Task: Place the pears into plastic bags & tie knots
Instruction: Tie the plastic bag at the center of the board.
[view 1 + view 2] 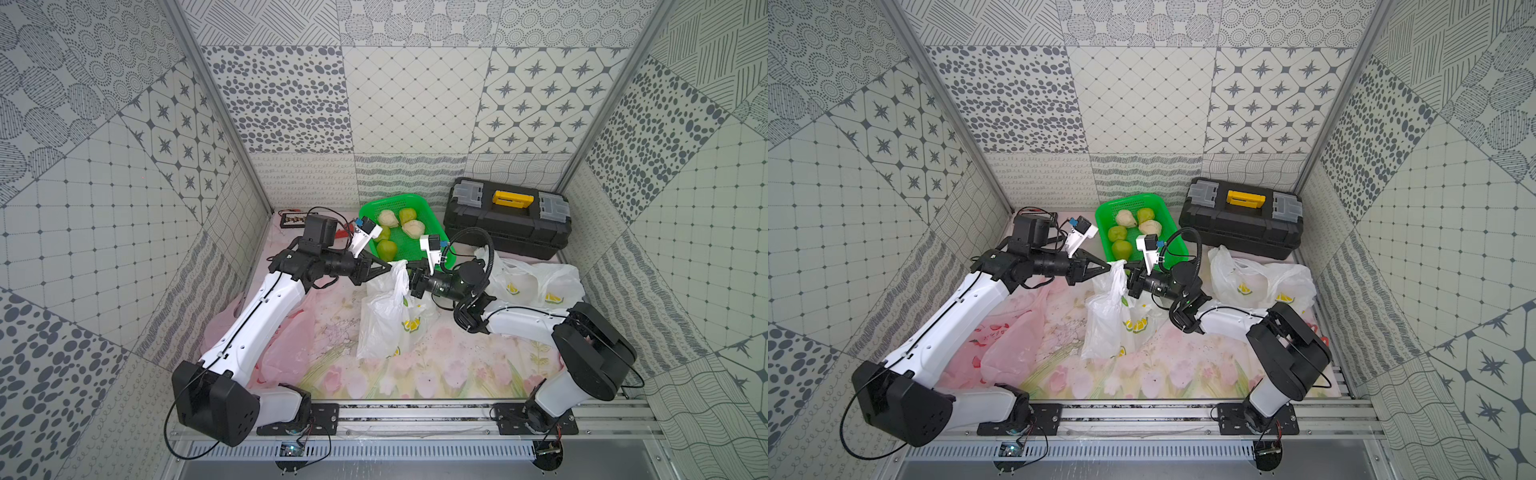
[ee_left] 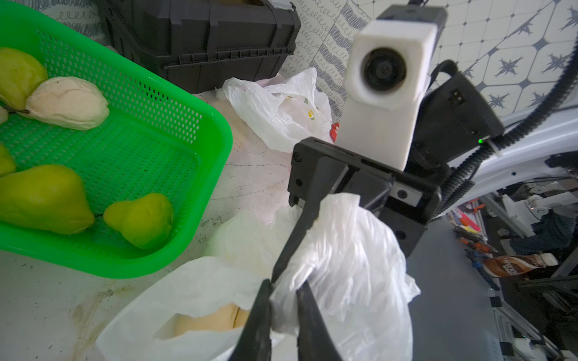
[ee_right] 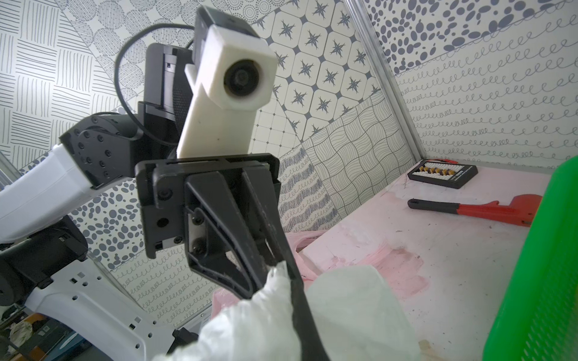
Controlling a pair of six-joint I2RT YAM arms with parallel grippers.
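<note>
A white plastic bag [image 1: 386,320] [image 1: 1104,324] with lemon prints stands mid-table, its handles drawn up to a peak. My left gripper [image 1: 390,266] [image 1: 1111,264] [image 2: 283,290] is shut on a bunched handle at that peak. My right gripper [image 1: 408,274] [image 1: 1126,271] faces it from the other side, jaws close together with the bag's plastic bunched round them. A cream pear [image 2: 206,322] shows through the bag's mouth. Several pears [image 1: 386,248] [image 1: 1122,248] [image 2: 140,218], green and cream, lie in the green basket [image 1: 440,216] [image 1: 1100,220].
A second lemon-print bag [image 1: 536,282] [image 1: 1262,282] lies at the right, in front of a black toolbox [image 1: 507,220] [image 1: 1241,224]. A pink bag [image 1: 282,353] [image 1: 1009,349] lies under my left arm. A red wrench [image 3: 488,211] and a small black abacus [image 3: 444,172] sit at the back left.
</note>
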